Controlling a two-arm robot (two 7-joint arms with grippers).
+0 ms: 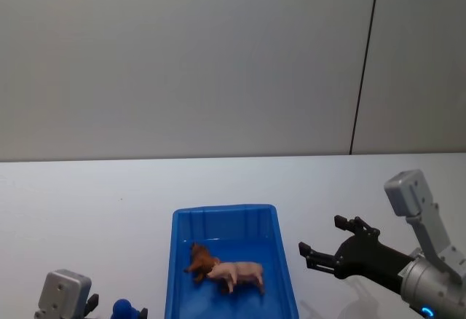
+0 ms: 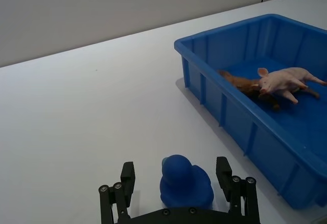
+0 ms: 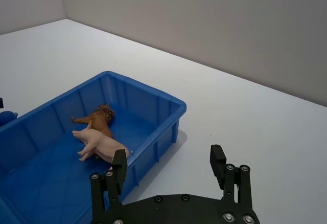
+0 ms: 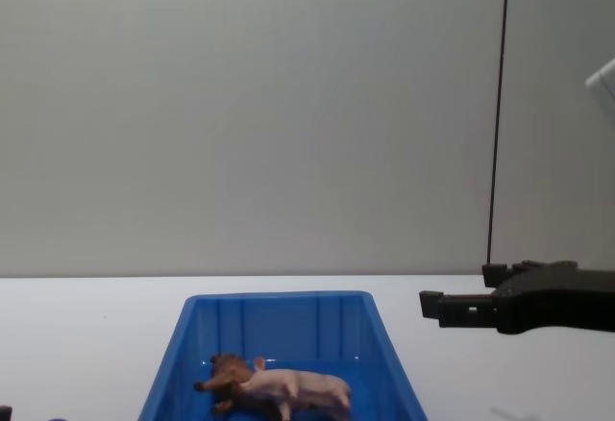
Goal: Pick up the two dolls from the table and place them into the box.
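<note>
Both dolls lie inside the blue box [image 1: 224, 211]. The brown lion [image 1: 201, 261] and the pink pig [image 1: 240, 274] rest on their sides on its floor, touching each other. They also show in the left wrist view, lion [image 2: 240, 83] and pig [image 2: 283, 78]. My right gripper [image 1: 320, 236] hovers open and empty just right of the box, above the white table [image 1: 87, 202]. My left gripper [image 2: 175, 169] sits low at the near left of the box, open, its fingers [image 2: 126, 179] apart from a small blue figure between them.
A small blue rounded figure [image 2: 185, 182] stands on the table between my left gripper's fingers, near the box's left wall [image 2: 235, 124]. A grey wall with a dark vertical seam [image 1: 364, 64] backs the table. Bare tabletop lies on both sides of the box.
</note>
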